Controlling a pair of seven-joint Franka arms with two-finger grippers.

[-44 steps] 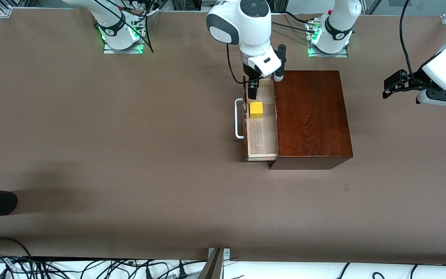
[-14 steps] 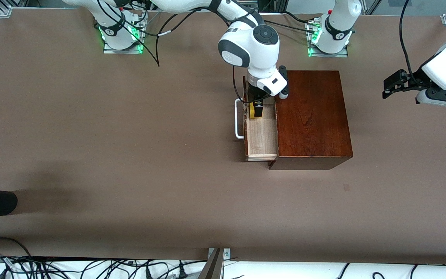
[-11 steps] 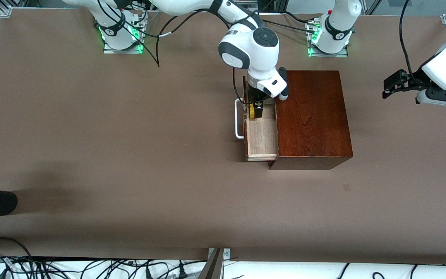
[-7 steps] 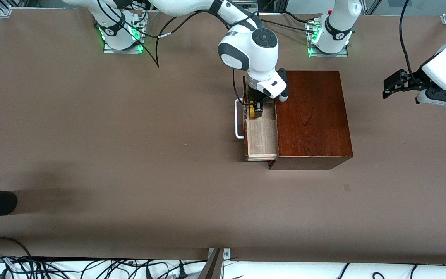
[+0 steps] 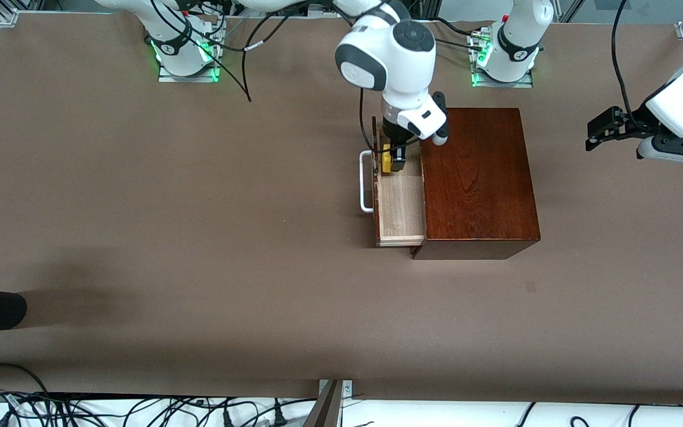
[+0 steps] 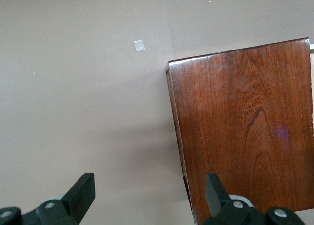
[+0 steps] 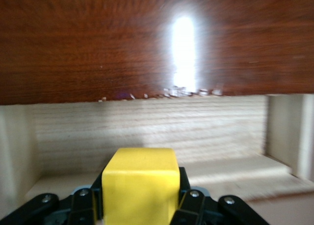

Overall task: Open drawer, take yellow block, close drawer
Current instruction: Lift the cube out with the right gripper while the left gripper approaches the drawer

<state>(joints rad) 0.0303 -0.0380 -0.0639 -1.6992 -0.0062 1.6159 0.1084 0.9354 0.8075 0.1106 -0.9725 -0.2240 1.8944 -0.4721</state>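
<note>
So I've got the drawer (image 5: 401, 198) pulled out of its dark reddish-brown wooden box (image 5: 476, 178), toward the right arm's end of the table. Pale wood inside, white U-shaped handle (image 5: 366, 181) on its dark front. The little yellow block (image 7: 140, 189) sits pinched in the right gripper (image 7: 141, 201), over the drawer.

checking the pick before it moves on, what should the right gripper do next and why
Probably lift straight up. The right gripper is shut on the yellow block, low over the open drawer, whose walls still flank it. The left gripper waits open beside the wooden box.
</note>
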